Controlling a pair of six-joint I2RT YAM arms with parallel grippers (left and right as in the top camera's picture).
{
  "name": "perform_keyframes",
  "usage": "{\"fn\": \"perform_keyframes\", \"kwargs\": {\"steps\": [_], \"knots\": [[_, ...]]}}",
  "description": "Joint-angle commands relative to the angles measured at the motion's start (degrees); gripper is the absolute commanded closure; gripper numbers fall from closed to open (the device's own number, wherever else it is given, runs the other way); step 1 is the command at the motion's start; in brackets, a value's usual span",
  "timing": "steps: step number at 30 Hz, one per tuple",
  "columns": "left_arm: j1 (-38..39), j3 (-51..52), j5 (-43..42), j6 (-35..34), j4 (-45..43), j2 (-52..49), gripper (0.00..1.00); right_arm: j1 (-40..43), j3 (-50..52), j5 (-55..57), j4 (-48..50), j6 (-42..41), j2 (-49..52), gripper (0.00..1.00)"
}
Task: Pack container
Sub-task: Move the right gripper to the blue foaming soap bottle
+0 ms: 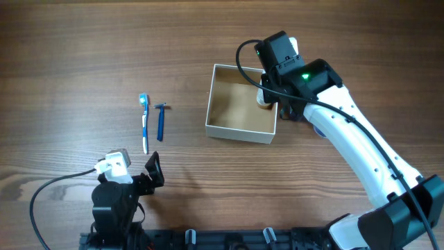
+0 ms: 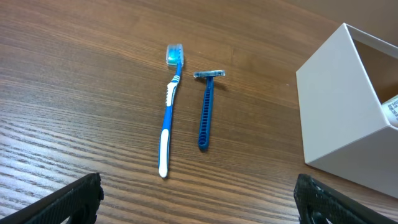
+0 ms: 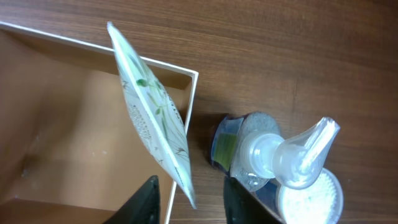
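The container [image 1: 239, 130], a square shallow box with white walls and a brown inside, stands mid-table; it also shows in the left wrist view [image 2: 339, 118] and the right wrist view [image 3: 74, 124]. My right gripper [image 1: 267, 94] [image 3: 189, 199] is over the box's right wall, opening at a flat white tube with green leaf print [image 3: 152, 112] that tilts over that wall. A blue-and-white toothbrush [image 1: 144, 123] [image 2: 168, 112] and a blue razor [image 1: 161, 119] [image 2: 205, 112] lie side by side left of the box. My left gripper [image 1: 152, 170] [image 2: 199, 199] is open and empty, near the front edge.
A clear pump bottle [image 3: 273, 155] and a small round jar with a white lid [image 3: 314, 199] stand just right of the box, mostly hidden under the right arm in the overhead view. Bare wood surrounds the toothbrush and razor.
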State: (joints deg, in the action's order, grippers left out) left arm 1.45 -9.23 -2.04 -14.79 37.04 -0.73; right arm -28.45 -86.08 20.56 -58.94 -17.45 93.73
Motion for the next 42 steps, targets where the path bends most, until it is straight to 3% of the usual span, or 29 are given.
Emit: {"fn": "perform_keyframes", "kwargs": {"steps": [1,10,13,20,26,29,37,42], "knots": [[0.31,0.26,0.13,-0.70,-0.17,0.57,0.00,0.09,-0.22,-0.24,0.02,-0.74,-0.68,0.54],[0.31,0.26,0.13,-0.70,-0.20,0.57,0.00,0.46,-0.22,-1.73,0.85,-0.96,-9.86,0.29],[0.31,0.26,0.13,-0.70,-0.17,0.57,0.00,3.08,-0.22,-2.86,0.33,-3.63,-13.86,0.26],[0.31,0.26,0.13,-0.70,-0.20,0.57,0.00,17.05,0.00,-14.23,-4.09,-5.22,-15.30,0.23],[0.31,0.26,0.13,-0.70,-0.17,0.57,0.00,29.49,3.32,-24.85,-9.42,-2.32,-11.19,0.06],[0.31,0.26,0.13,-0.70,-0.20,0.57,0.00,31.23,4.83,-26.77,-9.27,-0.44,-8.87,0.07],[0.31,0.26,0.13,-0.70,-0.20,0.57,0.00,30.60,4.79,-26.69,-4.87,0.72,-7.67,0.20],[0.31,0.26,0.13,-0.70,-0.20,0.57,0.00,26.71,4.79,-25.44,-2.56,0.90,-7.52,0.25]]}}
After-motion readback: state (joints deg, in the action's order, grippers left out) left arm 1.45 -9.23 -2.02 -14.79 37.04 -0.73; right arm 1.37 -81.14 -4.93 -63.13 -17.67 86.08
